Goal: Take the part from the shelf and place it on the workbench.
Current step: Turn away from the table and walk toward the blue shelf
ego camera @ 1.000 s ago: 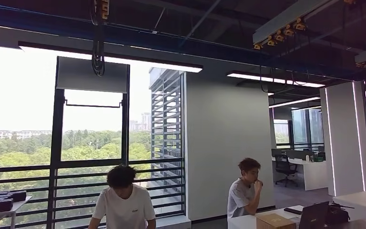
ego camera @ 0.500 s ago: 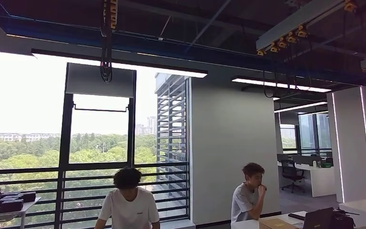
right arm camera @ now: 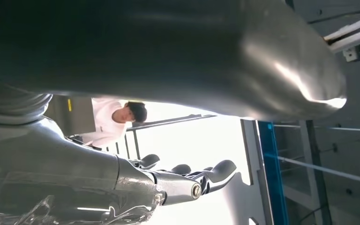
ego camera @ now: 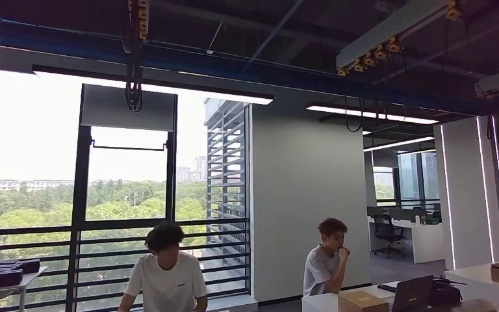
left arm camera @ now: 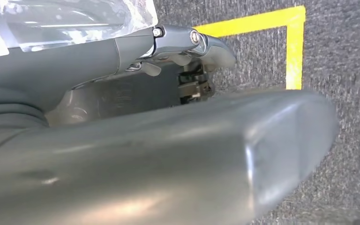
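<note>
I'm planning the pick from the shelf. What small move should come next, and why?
Probably tilt the head view downward to find the shelf. It now looks high, at ceiling lights, windows and two people at desks, with no part visible. The left hand hangs over carpet by yellow tape; the right hand appears to hold nothing.

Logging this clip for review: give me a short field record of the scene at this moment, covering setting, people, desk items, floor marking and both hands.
setting: office with a tall window and ceiling light strips
people: two, one in a white shirt by the window, one seated at a desk
desk items: cardboard box, laptop
floor marking: yellow tape on grey carpet
left hand: fingers curled in, holding nothing
right hand: fingers apart, holding nothing
part, shelf, workbench: not identifiable
</note>
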